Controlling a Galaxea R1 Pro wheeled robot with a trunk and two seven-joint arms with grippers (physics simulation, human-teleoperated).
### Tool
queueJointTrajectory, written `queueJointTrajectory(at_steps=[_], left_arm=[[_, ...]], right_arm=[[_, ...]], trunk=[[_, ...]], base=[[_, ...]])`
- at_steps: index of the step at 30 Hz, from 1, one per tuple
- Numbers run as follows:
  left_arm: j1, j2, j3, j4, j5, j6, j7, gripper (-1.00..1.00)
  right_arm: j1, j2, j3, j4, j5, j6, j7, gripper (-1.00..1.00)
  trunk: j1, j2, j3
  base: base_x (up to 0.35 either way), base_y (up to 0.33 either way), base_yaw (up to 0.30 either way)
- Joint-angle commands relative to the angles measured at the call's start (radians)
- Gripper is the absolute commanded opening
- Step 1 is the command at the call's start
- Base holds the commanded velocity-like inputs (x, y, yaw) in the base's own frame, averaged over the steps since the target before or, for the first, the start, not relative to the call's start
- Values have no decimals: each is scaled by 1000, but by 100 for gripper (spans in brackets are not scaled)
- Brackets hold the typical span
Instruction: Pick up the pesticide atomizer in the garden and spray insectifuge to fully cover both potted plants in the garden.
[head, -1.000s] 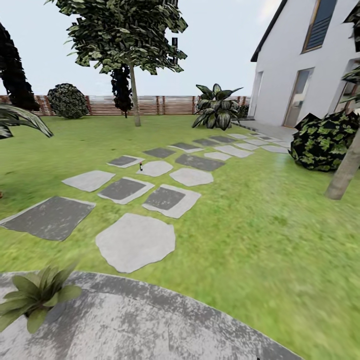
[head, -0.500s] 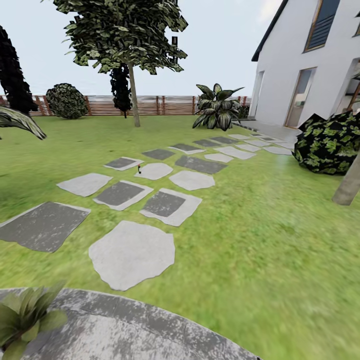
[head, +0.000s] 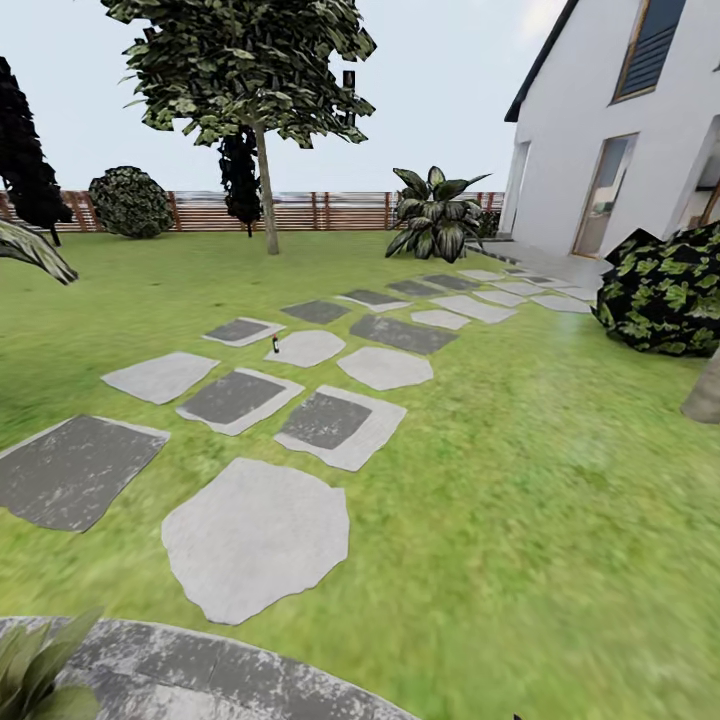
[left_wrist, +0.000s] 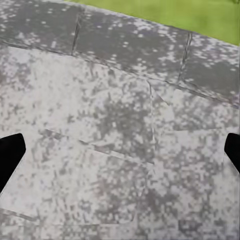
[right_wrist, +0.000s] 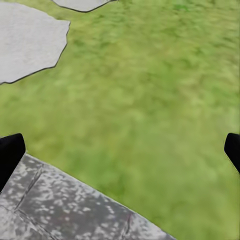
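Head view has advanced: potted plant (head: 35, 675) slips lower-left, pesticide atomizer (head: 275, 345) ahead; both end effectors spread apart.

Speckled matt stone patio (left_wrist: 120, 125), smooth grey stepping stones (head: 255, 535), slatted wooden fence (head: 330, 211).

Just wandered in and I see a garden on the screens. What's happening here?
A wheeled robot is rolling through a garden, holding nothing. Both grippers are open: the left gripper hangs over the grey paved patio, the right gripper over the patio's edge and lawn. The pesticide atomizer it must fetch stands far ahead among the stepping stones. One potted plant sits on the patio at the head view's lower left corner. Spraying has not begun.
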Motion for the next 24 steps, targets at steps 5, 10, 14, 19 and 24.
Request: queueJointTrajectory(at_steps=[5,10,14,19,24], left_arm=[[-1,0,2,1,3,-3,-1,100],[-1,0,1,1,3,-3,-1,100],[0,0,1,1,3,-3,-1,100],[1,0,2,1,3,-3,-1,100],[2,0,3,1,3,-3,-1,100]], right_arm=[[-1,0,-3,0,6,-3,2,100],[-1,0,-3,0,6,-3,0,100],[-1,0,-3,0,6,-3,0,100],[-1,0,-3,1,6,-3,0,100],[-1,0,-3,1,6,-3,0,100]], trunk=[[0,0,-1],[0,0,-1],[0,0,-1],[0,0,-1],[0,0,-1]], base=[[341,0,0],[341,0,0],[341,0,0],[341,0,0],[341,0,0]])
